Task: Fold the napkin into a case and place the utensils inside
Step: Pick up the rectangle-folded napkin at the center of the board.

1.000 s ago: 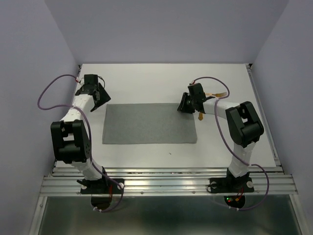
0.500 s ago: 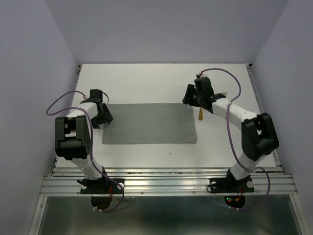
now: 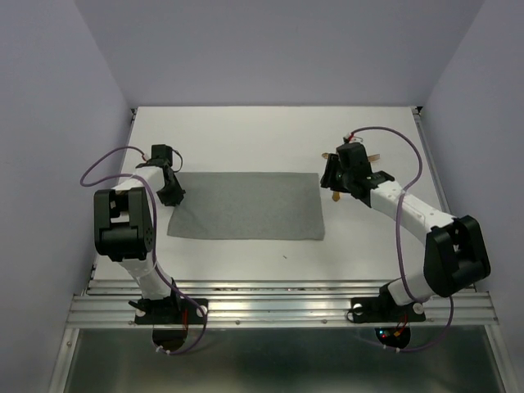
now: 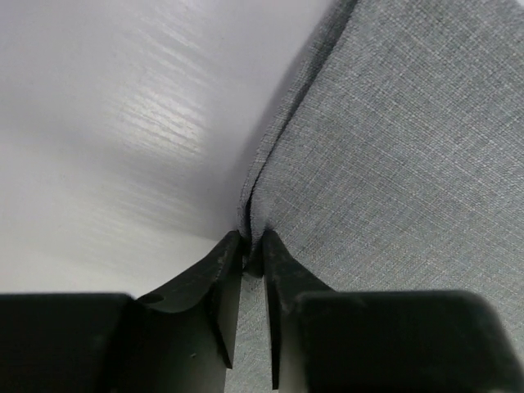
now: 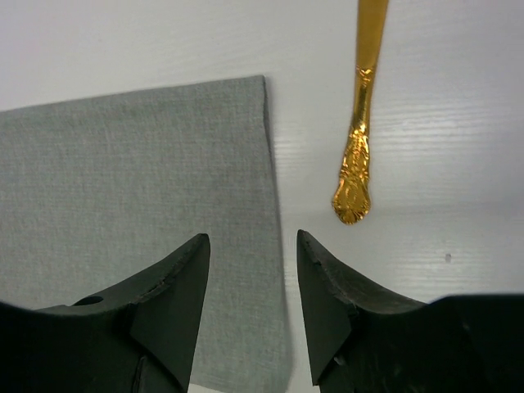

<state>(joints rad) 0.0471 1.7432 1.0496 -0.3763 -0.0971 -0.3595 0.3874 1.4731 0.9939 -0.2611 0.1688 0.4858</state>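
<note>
My overhead camera sits high behind the arm bases, faces 12 o'clock and takes in the whole table [image 3: 246, 139]. The left wrist camera looks along the left gripper [image 4: 251, 252], very near the napkin [image 4: 393, 164] at its 9 o'clock edge. The right wrist camera looks down past the right gripper [image 5: 251, 246] at the 3 o'clock edge and a utensil handle [image 5: 360, 123]. All three views share the napkin.

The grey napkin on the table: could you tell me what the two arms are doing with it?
The left gripper is shut on the napkin's left edge, pinching up a ridge of cloth. The right gripper hangs open above the napkin's far right corner, holding nothing. A golden utensil lies on the table beside that corner, outside the cloth.
</note>
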